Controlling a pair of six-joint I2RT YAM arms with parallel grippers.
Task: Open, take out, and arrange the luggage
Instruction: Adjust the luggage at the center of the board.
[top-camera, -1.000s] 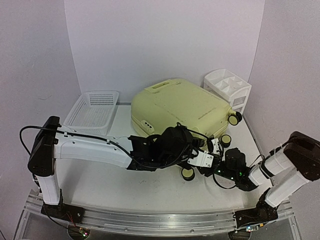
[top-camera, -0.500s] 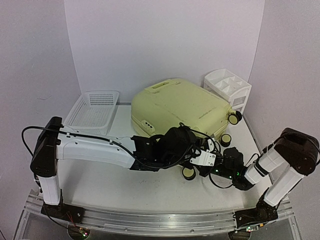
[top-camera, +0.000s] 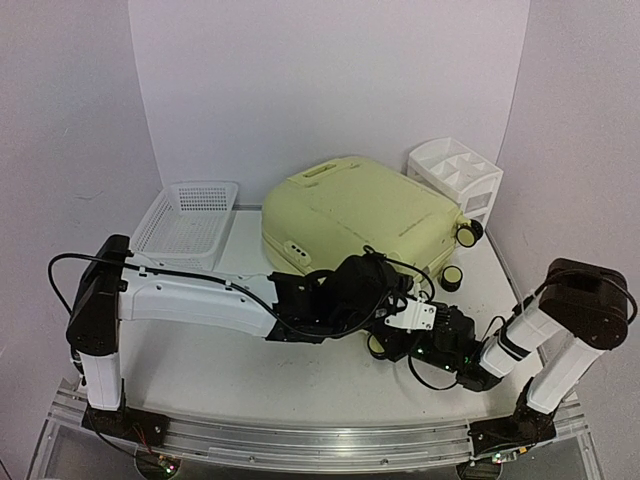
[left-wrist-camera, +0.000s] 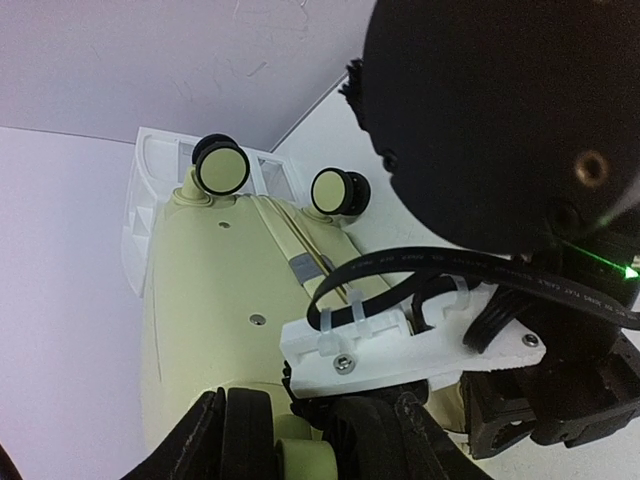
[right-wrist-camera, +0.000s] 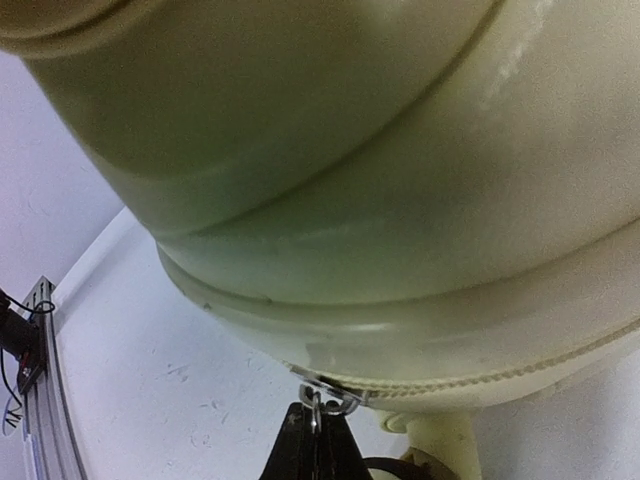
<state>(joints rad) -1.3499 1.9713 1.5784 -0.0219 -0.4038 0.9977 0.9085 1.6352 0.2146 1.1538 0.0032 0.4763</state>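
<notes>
A large pale yellow-green hard-shell suitcase with rounded corners lies flat on its broad side, shut, toward 12 o'clock on the table. Its small cream wheels face 4 o'clock and a moulded handle faces 11 o'clock. A metal zip pull hangs at the closed seam.

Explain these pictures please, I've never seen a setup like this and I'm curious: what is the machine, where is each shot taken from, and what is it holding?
These are two robot arms bolted to a table. The wide picture comes from a fixed camera above and behind them. The two close-ups come from a camera on each wrist. On the table lie a closed pale yellow-green suitcase, a white mesh basket and a white drawer organizer. The left hand seems clamped around one cream wheel of the suitcase. The right hand is shut, pinching the metal zipper pull on the suitcase's seam.
</notes>
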